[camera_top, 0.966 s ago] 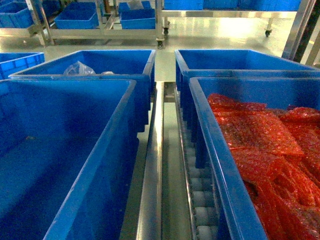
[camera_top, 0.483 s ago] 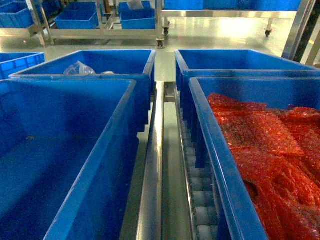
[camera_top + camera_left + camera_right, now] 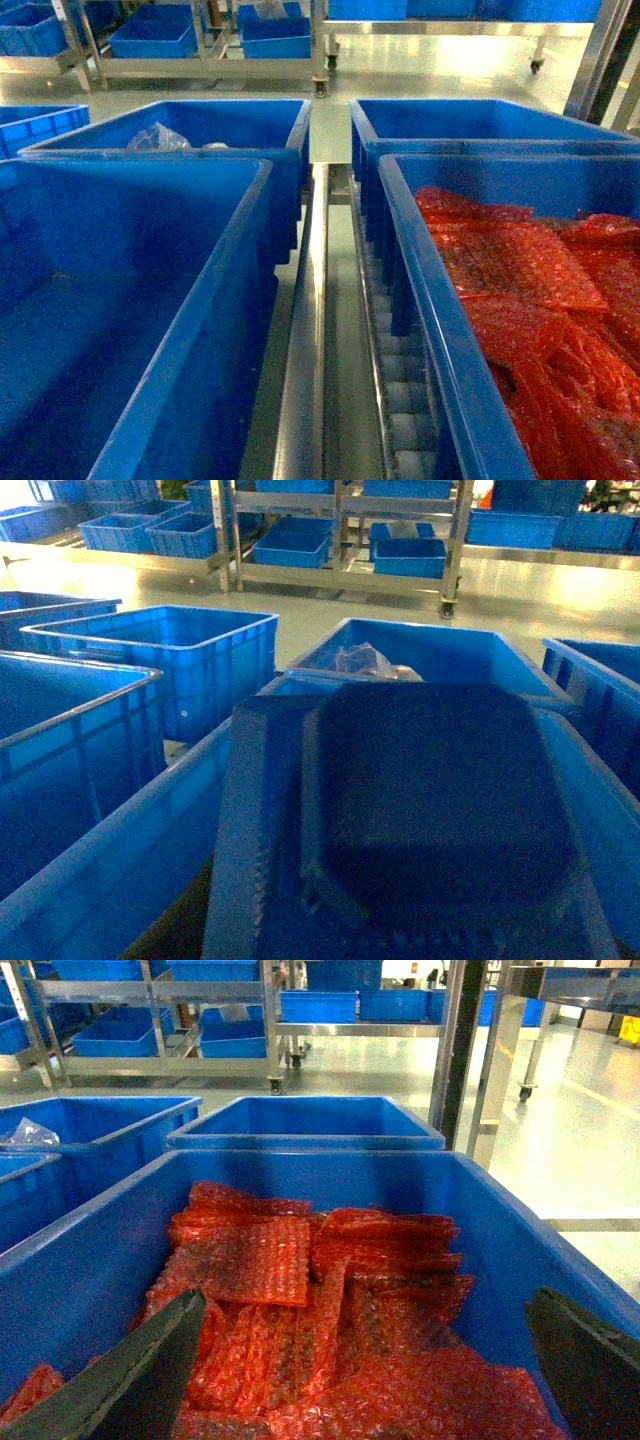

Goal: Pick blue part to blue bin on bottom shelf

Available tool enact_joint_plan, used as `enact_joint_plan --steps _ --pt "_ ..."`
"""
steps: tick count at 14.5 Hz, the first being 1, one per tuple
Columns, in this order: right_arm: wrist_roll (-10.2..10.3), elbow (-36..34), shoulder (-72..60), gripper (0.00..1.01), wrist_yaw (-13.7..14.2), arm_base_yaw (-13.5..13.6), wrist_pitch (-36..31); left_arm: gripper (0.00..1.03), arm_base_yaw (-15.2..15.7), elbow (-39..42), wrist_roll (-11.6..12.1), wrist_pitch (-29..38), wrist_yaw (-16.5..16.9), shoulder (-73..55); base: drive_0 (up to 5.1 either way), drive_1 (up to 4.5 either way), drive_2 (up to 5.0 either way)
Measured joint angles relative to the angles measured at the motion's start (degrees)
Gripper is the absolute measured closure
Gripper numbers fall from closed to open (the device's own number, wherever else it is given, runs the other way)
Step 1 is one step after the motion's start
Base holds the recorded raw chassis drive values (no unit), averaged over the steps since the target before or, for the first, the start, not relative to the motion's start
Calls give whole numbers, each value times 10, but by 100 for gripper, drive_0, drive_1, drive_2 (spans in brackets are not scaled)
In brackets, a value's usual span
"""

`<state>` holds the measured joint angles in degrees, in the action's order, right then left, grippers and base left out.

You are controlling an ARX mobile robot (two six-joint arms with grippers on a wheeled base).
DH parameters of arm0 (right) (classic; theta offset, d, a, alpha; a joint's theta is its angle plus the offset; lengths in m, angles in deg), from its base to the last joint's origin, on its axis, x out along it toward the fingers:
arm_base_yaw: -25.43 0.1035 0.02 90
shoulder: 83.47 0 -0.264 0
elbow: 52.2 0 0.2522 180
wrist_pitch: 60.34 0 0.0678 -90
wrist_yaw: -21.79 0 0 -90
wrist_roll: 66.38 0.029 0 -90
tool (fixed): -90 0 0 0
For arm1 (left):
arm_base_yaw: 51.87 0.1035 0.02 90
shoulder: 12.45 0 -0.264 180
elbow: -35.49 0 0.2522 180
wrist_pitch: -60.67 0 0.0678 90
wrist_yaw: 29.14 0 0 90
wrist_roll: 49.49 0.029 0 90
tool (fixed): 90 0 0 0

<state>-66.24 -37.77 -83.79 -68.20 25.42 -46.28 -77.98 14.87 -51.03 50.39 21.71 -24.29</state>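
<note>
The blue part (image 3: 430,810), a dark blue moulded tray with a raised middle, fills the lower half of the left wrist view and hides my left gripper's jaws; it appears held, just above the near end of a blue bin (image 3: 120,850). That bin (image 3: 130,300) looks bare inside in the head view, where neither gripper shows. It stands on the bottom shelf (image 3: 305,380), with its steel divider and white rollers (image 3: 410,400). My right gripper (image 3: 360,1380) hangs open over red bubble wrap (image 3: 330,1300), with dark fingers (image 3: 130,1380) far apart and nothing between them.
The right near bin (image 3: 430,330) holds the red bubble wrap (image 3: 540,300). Behind stand two more blue bins, the left one (image 3: 250,125) holding a clear plastic bag (image 3: 157,137). Further bins sit to the left (image 3: 150,650), and steel racks with bins cross the floor (image 3: 210,50).
</note>
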Motion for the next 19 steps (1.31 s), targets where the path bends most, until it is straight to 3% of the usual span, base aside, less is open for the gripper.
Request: enact_joint_plan --steps 19 --pt "0 0 0 3 0 0 0 60 0 0 0 0 0 0 0 0 0"
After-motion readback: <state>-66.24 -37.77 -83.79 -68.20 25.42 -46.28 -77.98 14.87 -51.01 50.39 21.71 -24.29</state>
